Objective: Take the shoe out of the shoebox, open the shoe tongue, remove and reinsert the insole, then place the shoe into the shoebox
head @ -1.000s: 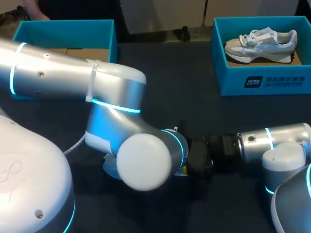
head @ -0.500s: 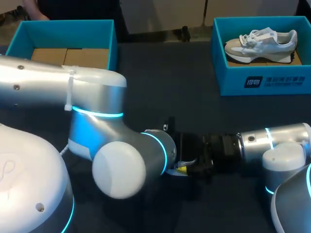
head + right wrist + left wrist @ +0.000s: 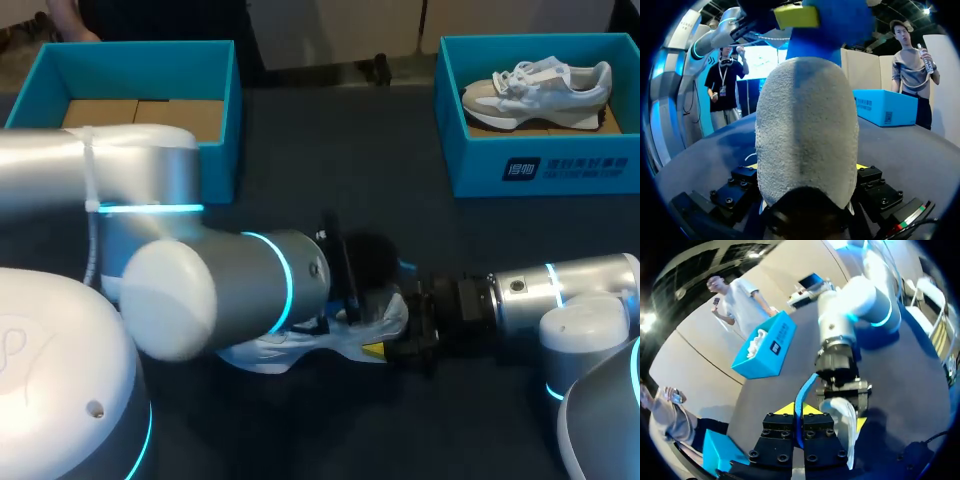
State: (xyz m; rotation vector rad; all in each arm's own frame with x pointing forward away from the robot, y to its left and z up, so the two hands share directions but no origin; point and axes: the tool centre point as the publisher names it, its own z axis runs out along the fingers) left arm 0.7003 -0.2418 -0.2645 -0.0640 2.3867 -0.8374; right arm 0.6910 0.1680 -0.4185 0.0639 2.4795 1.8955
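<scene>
Looking from the head: the teal shoebox [image 3: 130,60] at back-left holds only cardboard, so I'd guess the shoe goes back there. The left arm [image 3: 200,290] has its jaws pinched shut on the blue insole [image 3: 801,392], right over the pale shoe [image 3: 300,352] lying on the table [image 3: 330,150]. The right arm [image 3: 560,290] has its jaws clamped on the heel, probably as an anchor. The right-hand box [image 3: 480,160] holds a second sneaker [image 3: 540,88]. It has white print on the front, too small to read.

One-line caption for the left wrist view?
Left hand shut on the blue insole; right hand opposite, holding the white shoe.
</scene>
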